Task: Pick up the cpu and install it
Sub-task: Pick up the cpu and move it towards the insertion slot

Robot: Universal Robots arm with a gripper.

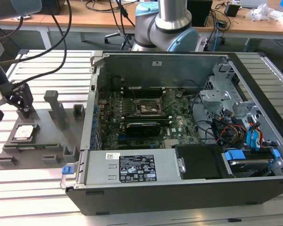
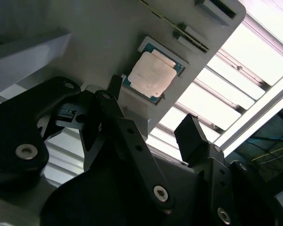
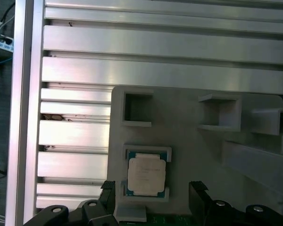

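Slatted aluminium table (image 1: 37, 188) | arm (image 1: 166, 23) reaching over grey holder (image 1: 54, 136) | fingers (image 2: 114, 89) spread apart, empty, above cpu (image 3: 146, 175)

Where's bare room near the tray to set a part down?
In the exterior view, bare table slats run on the near side of the tray and case, and on the tray's far side. Crowded: the tray's posts around the cpu, and inside the case.

- The cpu (image 1: 24, 132) sits in a recess on the holder plate (image 1: 46, 135), which lies on the slatted table (image 1: 33, 197).
- The plate's at the exterior view's left of the open computer case (image 1: 155, 203).
- The motherboard (image 1: 179, 126) lies inside that case.
- The gripper (image 1: 10, 109) hangs above the plate, near the cpu.
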